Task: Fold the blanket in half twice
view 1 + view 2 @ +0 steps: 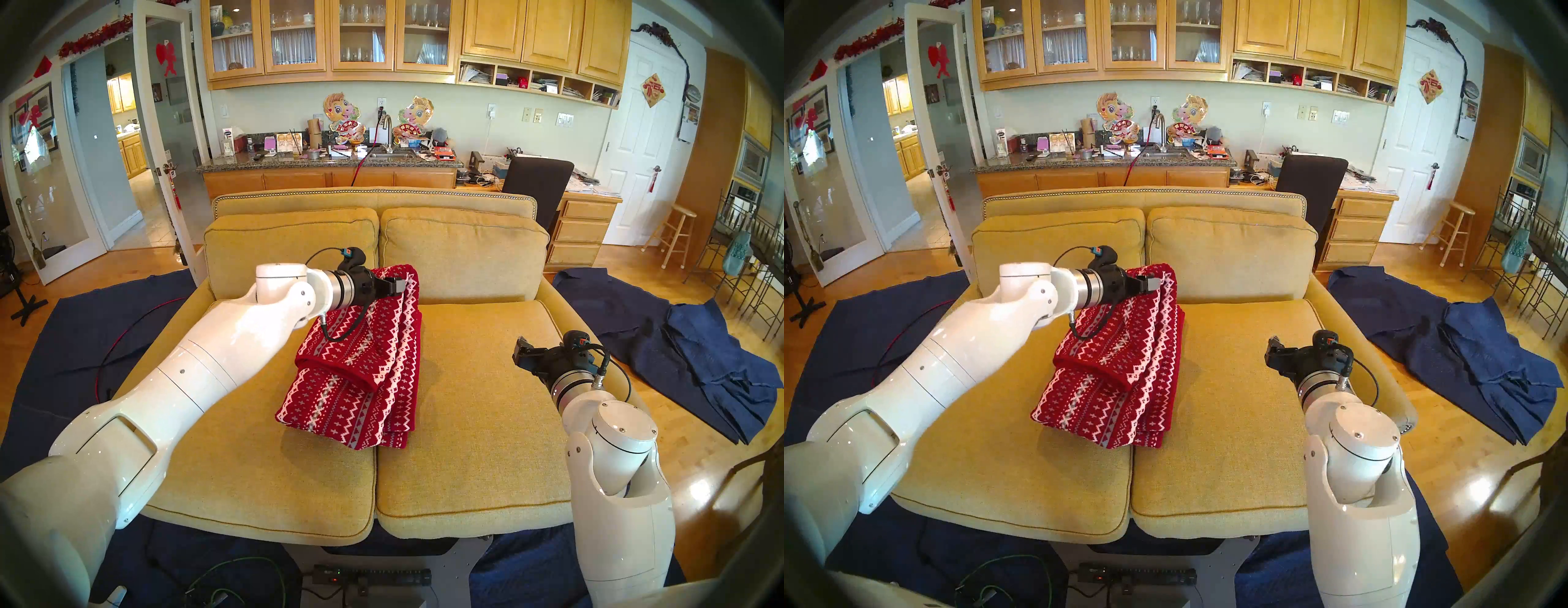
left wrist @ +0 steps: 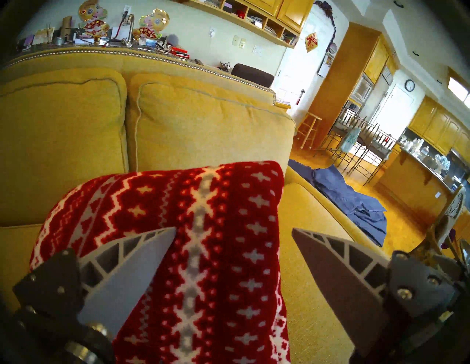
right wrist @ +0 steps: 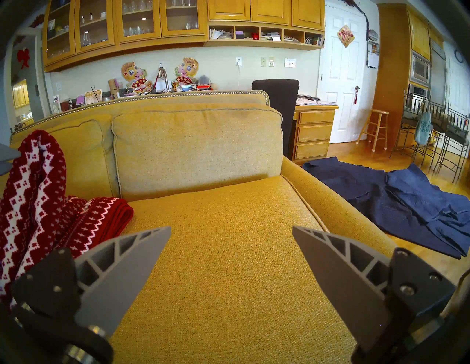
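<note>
Spotter: Close under your left wrist camera lies the blanket (image 2: 203, 228), red with white and grey zigzags and crosses. One raised fold of it fills the lower middle of that view.

Operator: Where does the rest of it sit?

Spotter: On your sofa (image 1: 466, 403), over the seam between the two seat cushions. It is bunched in several uneven layers. The near end lies flat toward the front edge, and the far end rises in a peak up to your left gripper (image 2: 234, 228), in front of the back cushions (image 1: 462, 250).

Operator: Is the left gripper holding that peak?

Spotter: Its jaws stand wide apart. One grey finger (image 2: 132, 267) lies against the cloth. The other finger (image 2: 338, 259) is clear of it, with bare yellow seat showing between that finger and the blanket's edge. From the head views the peak meets the fingertips, but you can't tell from here whether the fold hangs on a finger or only leans there.

Operator: And the right side?

Spotter: Your right gripper (image 3: 231, 228) hovers over the right seat cushion, well apart from the blanket, pointing toward the back cushion. Its jaws are also spread wide, with nothing between them but sofa fabric. The blanket shows at the left edge of that wrist view.

Operator: Anything around the sofa?

Spotter: Crumpled navy cloths (image 1: 700, 361) lie on the wood floor to your right, and more navy cloth is spread on the floor to your left.
</note>
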{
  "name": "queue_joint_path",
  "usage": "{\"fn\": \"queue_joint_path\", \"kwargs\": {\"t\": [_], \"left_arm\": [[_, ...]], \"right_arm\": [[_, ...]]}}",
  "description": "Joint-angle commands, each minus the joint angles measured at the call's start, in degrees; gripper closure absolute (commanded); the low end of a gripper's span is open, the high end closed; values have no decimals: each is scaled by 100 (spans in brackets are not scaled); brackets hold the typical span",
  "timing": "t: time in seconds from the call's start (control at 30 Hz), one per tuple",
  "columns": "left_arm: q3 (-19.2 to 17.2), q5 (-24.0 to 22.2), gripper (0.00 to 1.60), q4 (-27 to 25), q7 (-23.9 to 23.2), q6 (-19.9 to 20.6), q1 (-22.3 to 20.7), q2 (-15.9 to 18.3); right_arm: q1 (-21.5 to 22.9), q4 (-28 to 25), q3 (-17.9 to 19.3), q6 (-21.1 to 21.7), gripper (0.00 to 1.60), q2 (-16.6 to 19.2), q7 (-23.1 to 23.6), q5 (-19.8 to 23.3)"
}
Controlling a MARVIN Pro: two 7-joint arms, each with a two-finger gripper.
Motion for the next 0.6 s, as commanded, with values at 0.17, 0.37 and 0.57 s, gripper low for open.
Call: {"fn": "queue_joint_path", "kwargs": {"t": [0.17,0.37,0.57], "left_arm": [[147,229,0,-2,-82,-357,18,-129],[317,454,0,226,69,-409,24,-230],[494,653,0,482,307,-411,-3,-407]], "right_arm": [[91,-210,-7,-37,0,-14,-8,6],[91,-210,-7,-37,0,-14,-8,6],[91,-209,-7,-37,0,-14,-8,5]]}}
